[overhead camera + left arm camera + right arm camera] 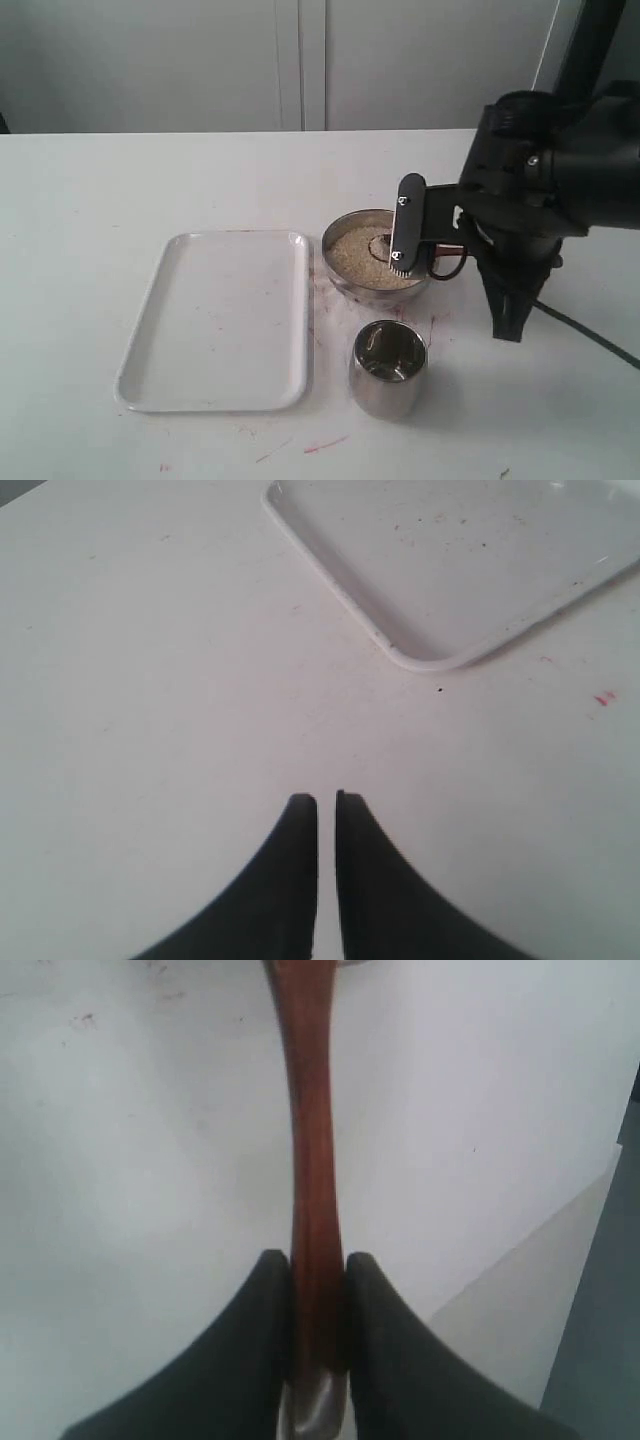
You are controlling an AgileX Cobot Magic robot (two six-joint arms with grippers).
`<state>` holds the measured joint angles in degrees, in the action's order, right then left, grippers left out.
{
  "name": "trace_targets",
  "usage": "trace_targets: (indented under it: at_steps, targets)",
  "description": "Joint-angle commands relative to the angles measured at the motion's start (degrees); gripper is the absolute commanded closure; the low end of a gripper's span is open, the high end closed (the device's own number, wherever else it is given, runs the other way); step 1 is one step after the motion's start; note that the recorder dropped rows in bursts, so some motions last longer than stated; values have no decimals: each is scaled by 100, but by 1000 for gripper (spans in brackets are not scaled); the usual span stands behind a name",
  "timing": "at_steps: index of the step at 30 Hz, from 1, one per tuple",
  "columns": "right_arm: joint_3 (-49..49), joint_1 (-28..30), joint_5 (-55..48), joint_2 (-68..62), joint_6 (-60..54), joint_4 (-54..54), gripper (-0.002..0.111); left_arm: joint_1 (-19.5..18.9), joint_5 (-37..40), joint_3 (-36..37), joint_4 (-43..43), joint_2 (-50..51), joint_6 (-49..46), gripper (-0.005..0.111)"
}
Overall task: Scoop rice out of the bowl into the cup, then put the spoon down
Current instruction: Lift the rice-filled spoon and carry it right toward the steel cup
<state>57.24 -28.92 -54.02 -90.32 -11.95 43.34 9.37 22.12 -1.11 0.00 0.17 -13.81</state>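
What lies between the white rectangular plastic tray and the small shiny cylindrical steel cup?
Only bare white table lies between tray and cup, as the exterior view shows.

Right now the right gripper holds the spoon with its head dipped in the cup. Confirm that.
Wrong in one respect. The right gripper does hold the spoon, but the exterior view shows its head dipped in the rice of the bowl, not the cup, which stands apart.

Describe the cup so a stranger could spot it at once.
Start at the white tray on the table. Just right of its near corner stands the cup, in front of the bowl of rice. It is the narrow, straight-sided steel tumbler, not the wide, shallow bowl.
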Motion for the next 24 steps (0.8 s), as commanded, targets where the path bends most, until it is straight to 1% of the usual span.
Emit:
trace_targets:
  at_steps: [1, 5, 7, 10, 11, 15, 20, 24]
  targets:
    - [-336, 41, 31, 587, 19, -20, 108, 12, 191, 53, 0, -17, 33, 92]
    - [-653, 26, -8, 1209, -662, -210, 108, 12, 191, 53, 0, -17, 33, 92]
    - [-664, 26, -29, 1436, -750, -361, 108, 12, 191, 53, 0, -17, 33, 92]
    - [-664, 26, -70, 1607, -990, -629, 108, 12, 191, 53, 0, -17, 33, 92]
    - [-664, 26, -163, 1659, -1275, -823, 108, 12, 191, 53, 0, -17, 33, 92]
    - [-664, 26, -297, 1685, -1509, -1153, 108, 12, 191, 53, 0, -17, 33, 92]
    - [-664, -320, -537, 1685, -1855, -1211, 108, 12, 191, 53, 0, -17, 33, 92]
    - [-664, -491, -672, 1685, -1868, -1078, 108, 12, 191, 53, 0, -17, 33, 92]
